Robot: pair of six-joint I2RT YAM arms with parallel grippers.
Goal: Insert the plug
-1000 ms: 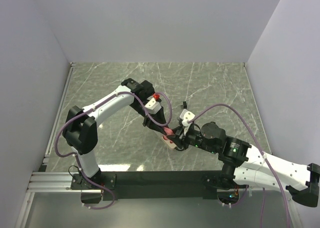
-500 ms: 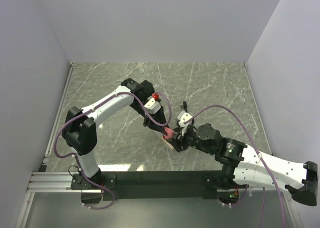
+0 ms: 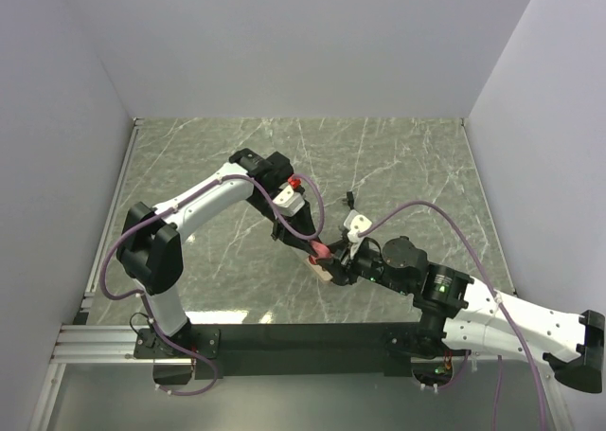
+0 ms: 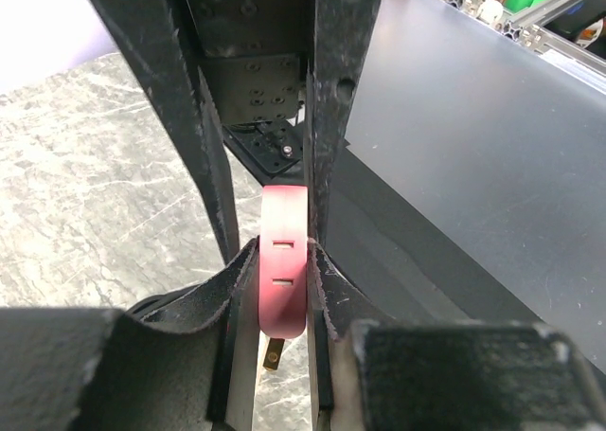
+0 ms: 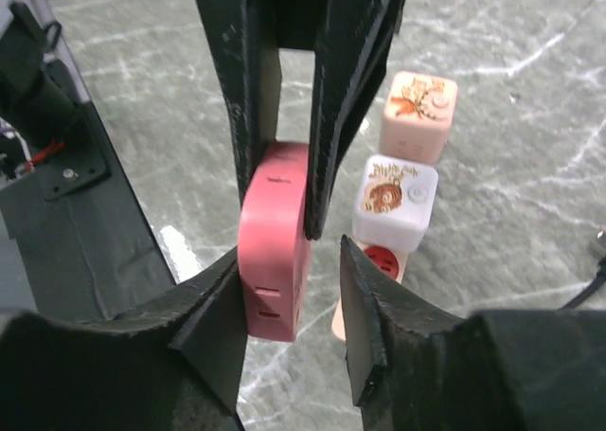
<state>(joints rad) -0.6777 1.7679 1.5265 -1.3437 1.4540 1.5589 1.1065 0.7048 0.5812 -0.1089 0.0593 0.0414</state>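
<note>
Both arms meet over the middle of the marble table; left gripper is clenched on the pink plug, one pad pressed on each flat side; the plug stands upright in the left wrist view, two small slots on the face toward the camera, a brass prong poking out below it.

Right gripper comes in from the opposite side and straddles the same plug with jaws parted; one of its fingers touches the plug's side, the other stands off with a clear gap; so released, not gripping.

Plug is held up off the table, between the two grippers, just beside and above the power strip. The strip lies on the marble and carries a white cube with an orange print and a peach cube behind it, the two close together in a row; a red socket face shows on the strip right in front of the white cube. From above, the plug shows as a small red-pink spot where the two wrists cross, the peach strip just toward the arm bases from it.
</note>
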